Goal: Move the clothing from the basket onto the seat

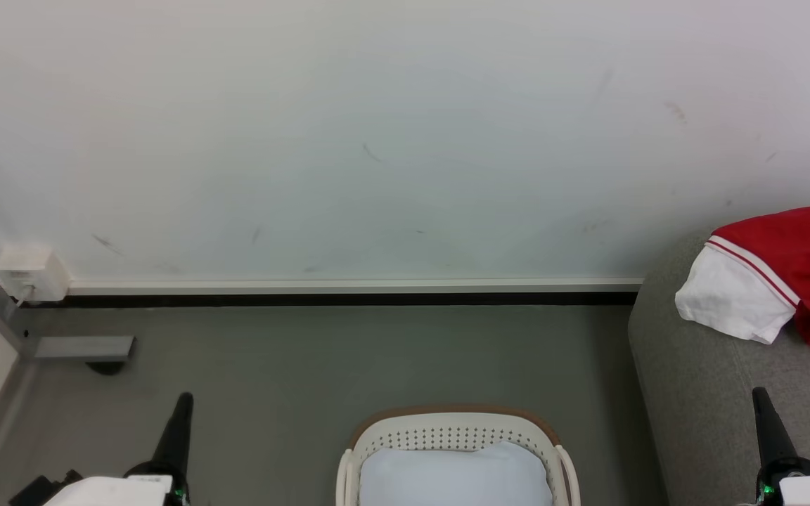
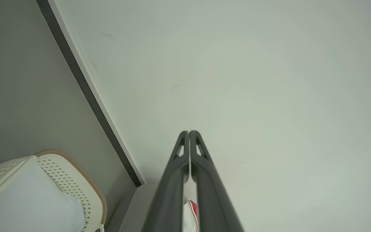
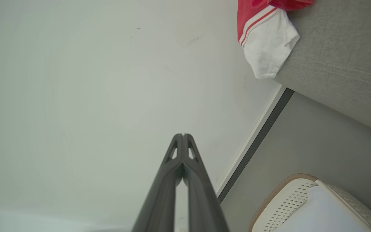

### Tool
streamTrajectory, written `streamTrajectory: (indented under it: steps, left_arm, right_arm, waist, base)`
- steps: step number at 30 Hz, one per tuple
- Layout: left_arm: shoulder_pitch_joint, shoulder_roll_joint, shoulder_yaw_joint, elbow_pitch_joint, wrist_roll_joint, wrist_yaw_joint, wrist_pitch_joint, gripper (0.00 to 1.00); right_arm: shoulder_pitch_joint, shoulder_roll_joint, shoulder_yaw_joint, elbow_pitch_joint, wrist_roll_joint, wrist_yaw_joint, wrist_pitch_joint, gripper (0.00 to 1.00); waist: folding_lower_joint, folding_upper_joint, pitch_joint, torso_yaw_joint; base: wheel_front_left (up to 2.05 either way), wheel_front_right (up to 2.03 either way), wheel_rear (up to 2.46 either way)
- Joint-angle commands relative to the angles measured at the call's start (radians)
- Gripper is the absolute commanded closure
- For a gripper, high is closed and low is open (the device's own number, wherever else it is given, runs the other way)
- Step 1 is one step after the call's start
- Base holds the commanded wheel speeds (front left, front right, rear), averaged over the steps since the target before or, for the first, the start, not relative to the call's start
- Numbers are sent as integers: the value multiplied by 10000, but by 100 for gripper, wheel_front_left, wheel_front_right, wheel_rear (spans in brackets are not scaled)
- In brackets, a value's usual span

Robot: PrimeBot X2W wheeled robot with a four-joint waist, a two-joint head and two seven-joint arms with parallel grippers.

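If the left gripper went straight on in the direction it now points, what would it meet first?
Most likely the white wall: in its wrist view the shut left gripper aims at bare wall, with the basket off to one side. Depth is hard to judge.

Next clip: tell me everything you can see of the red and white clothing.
The clothing is soft, crumpled red fabric with a white sleeve joined by a red-and-white striped trim. It lies bunched on the grey sofa near its rounded end by the wall, the sleeve stopping short of that edge. Its right part runs out of the head view.
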Motion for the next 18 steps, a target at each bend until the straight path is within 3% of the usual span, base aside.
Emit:
streamTrajectory:
  steps: [1,18]
  left_arm:
    - [-177,-11,110,-47,-315,-91,76,100]
    - [-298,-124,398,-28,-1470,-318,398,100]
  right_arm:
    - [-159,-107,-41,-95,284,-19,59,100]
    - [-285,-111,-93,-103,1647,-21,387,100]
  waist:
    - [0,0,8,1]
    - [0,0,94,8]
  base:
    - [0,0,0]
    - [0,0,0]
